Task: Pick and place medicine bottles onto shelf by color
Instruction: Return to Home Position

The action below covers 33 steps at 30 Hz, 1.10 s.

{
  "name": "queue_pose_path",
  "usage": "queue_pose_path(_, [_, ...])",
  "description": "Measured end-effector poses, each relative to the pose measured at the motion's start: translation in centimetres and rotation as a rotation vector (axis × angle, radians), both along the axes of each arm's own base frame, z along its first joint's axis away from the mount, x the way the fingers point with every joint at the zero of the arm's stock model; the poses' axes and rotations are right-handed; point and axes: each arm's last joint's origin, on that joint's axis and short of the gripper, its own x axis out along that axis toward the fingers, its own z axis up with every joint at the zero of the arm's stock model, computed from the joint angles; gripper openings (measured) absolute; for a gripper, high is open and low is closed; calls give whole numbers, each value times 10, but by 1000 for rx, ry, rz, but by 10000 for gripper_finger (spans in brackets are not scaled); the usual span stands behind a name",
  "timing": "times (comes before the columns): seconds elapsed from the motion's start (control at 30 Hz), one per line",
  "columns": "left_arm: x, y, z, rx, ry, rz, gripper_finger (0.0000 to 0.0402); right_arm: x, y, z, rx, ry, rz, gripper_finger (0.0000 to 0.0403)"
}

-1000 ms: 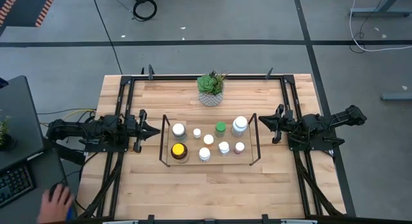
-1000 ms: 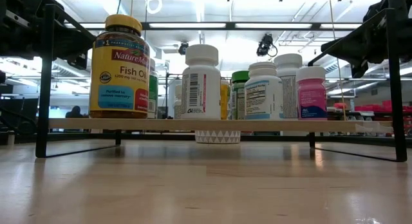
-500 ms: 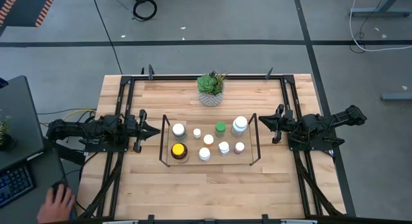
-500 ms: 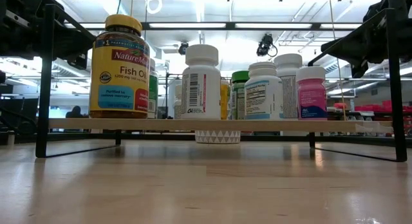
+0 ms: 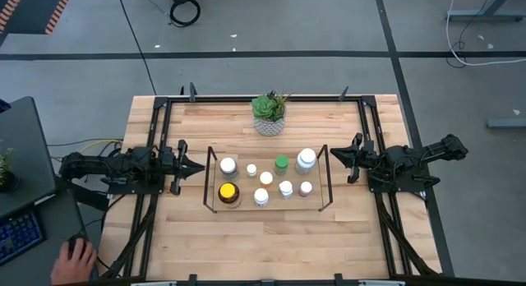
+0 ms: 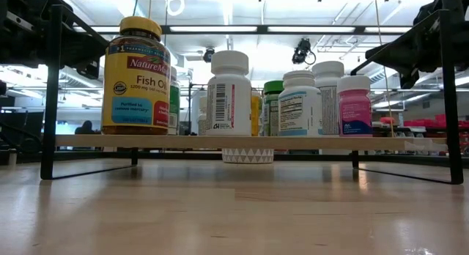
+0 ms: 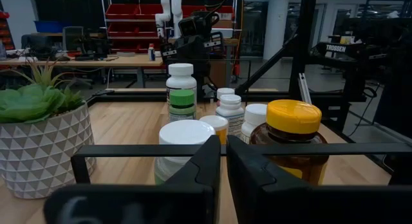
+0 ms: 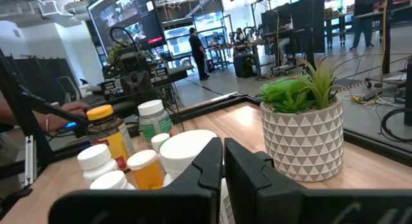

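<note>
Medicine bottles [image 5: 266, 177]: nine, all standing on the shelf.
White-capped bottles [image 5: 228, 165]: seven, as counted from above.
Green-capped bottle [image 5: 281, 163]: one, at 12 o'clock from the shelf's middle.
Yellow-capped amber bottle [image 5: 228, 192]: one, at 8 o'clock.
Pinkish bottle [image 5: 306, 188]: one, at 4 o'clock.
Shelf [image 5: 325, 205]: one.
Potted plant [image 5: 269, 113]: one, at 12 o'clock from the shelf.
Grippers: two, the left gripper [image 5: 193, 165] at 9 o'clock and the right gripper [image 5: 339, 157] at 3 o'clock from the shelf.
Table [image 5: 246, 245]: one.
Person's hand [image 5: 72, 260]: one, at 7 o'clock off the table.
</note>
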Motion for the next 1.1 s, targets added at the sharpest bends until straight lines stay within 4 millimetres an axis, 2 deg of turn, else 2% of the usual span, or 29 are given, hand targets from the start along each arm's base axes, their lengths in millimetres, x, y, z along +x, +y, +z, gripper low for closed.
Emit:
queue_pose_path(0.43, [0,0,0,0,0,0,23,0,0,0,0,-1,0,23])
queue_pose_path(0.77, [0,0,0,0,0,0,36,0,0,0,0,0,0,23])
queue_pose_path(1.1, [0,0,0,0,0,0,23,0,0,0,0,0,0,23])
